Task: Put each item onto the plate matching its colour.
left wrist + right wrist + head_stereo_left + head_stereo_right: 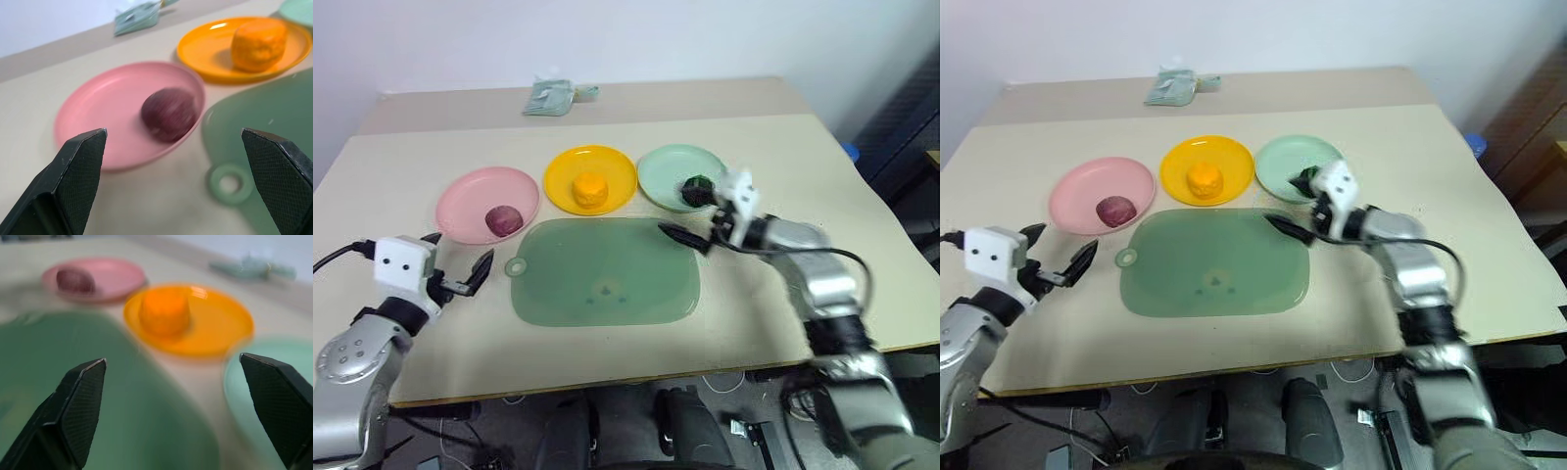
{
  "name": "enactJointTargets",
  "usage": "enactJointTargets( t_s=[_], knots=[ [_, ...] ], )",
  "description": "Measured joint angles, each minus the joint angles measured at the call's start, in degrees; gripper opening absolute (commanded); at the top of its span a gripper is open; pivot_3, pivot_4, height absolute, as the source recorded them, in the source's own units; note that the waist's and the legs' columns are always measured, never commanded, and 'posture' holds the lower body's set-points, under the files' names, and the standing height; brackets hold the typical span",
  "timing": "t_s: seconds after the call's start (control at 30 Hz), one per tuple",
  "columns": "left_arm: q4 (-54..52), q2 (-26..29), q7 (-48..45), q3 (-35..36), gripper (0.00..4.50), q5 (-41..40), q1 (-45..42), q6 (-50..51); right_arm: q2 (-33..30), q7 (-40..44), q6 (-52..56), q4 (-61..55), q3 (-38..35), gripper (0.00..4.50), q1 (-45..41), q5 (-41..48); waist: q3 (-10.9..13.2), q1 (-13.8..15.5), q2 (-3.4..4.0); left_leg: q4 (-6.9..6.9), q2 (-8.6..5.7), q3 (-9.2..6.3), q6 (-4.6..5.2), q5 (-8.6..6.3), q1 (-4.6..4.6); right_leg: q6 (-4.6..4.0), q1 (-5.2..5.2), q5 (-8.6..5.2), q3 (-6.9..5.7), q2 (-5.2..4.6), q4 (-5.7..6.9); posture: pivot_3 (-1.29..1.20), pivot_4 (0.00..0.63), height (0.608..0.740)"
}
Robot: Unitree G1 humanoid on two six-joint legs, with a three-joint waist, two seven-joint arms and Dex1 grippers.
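Three plates stand in a row behind the translucent green mat (602,271). The maroon-pink item (504,219) lies on the pink plate (470,196). On the yellow-orange plate (617,171) sits the orange item (591,189). The dark green item (696,190) rests at the near right of the mint green plate (666,168). My left gripper (460,257) hovers open over the table, left of the mat and in front of the pink plate. My right gripper (1296,204) stands open at the mat's far right corner, close beside the dark green item, with nothing between its fingers (80,396).
A crumpled pale green packet (548,98) lies at the back, on the seam to a second tabletop. The mat's ring tab (230,183) points toward my left gripper. The table's right edge (891,225) drops off beside my right arm.
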Motion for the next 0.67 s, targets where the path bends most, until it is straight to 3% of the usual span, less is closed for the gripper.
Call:
enactJointTargets(
  t_s=[0.2, 0.67],
  knots=[
    [0.10, 0.25, -2.34, 0.78, 4.50, -0.21, 1.33, -0.17, -8.30, 0.67, 5.69, -4.15, -8.72, 4.44, 10.30, 4.12, -0.01, 0.26, -0.02, 0.01, 0.01, 0.03, -0.02, 0.01, 0.02, -0.08, 0.02, -0.05, 0.03, 0.06, -0.04, 0.00, 0.150, 0.740],
    [2.08, -0.94, -3.95, -0.91, 4.50, -0.28, 0.87, -1.71, -8.96, -2.52, 6.37, -5.67, -10.08, 4.44, 11.62, 5.53, -0.02, 1.27, -0.04, 0.08, -0.01, 0.06, 0.00, 0.01, 0.01, -0.05, 0.03, -0.04, 0.05, 0.12, -0.02, 0.00, 0.150, 0.740]
  ],
)
